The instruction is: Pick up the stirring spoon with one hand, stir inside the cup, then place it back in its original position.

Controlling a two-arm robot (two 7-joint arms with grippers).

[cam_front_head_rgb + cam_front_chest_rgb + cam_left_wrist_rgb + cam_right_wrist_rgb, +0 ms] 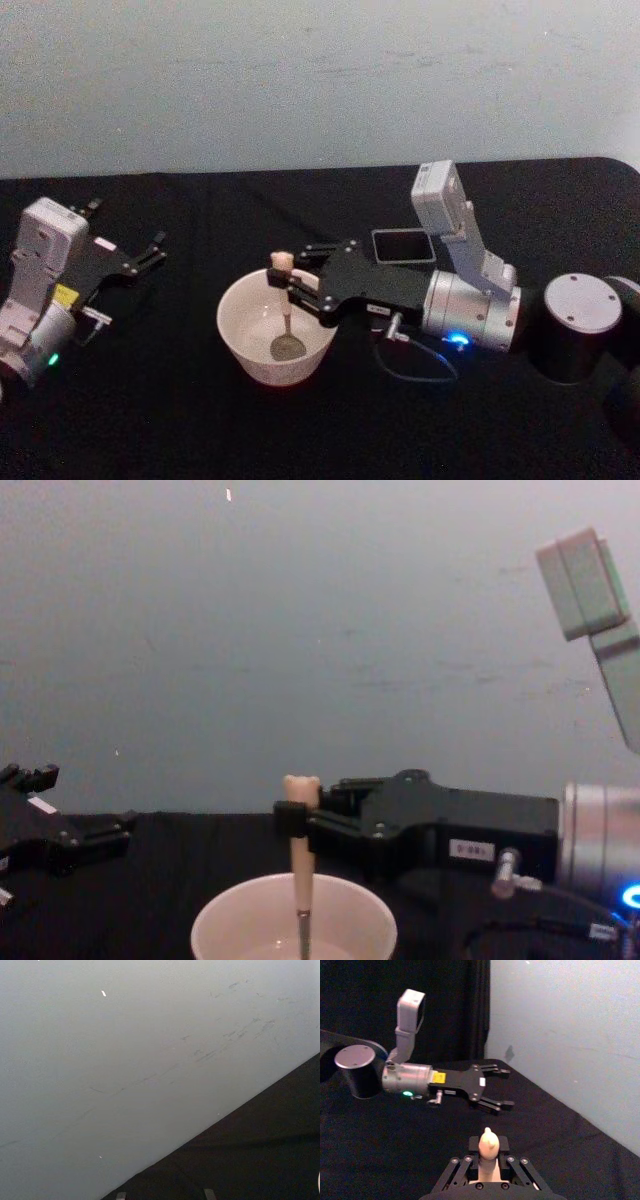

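Cream-white cup (262,370) sits beneath the right jaws, which pinch the stirring spoon (286,315) just under its bear head; best circle it slowly, upright, off the wall, while the left jaws hang spread and empty well aside.

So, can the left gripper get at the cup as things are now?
Probably yes: the left gripper, open, sits left of the cup, with bare black cloth between them. The right gripper holds the spoon in it from the other side.
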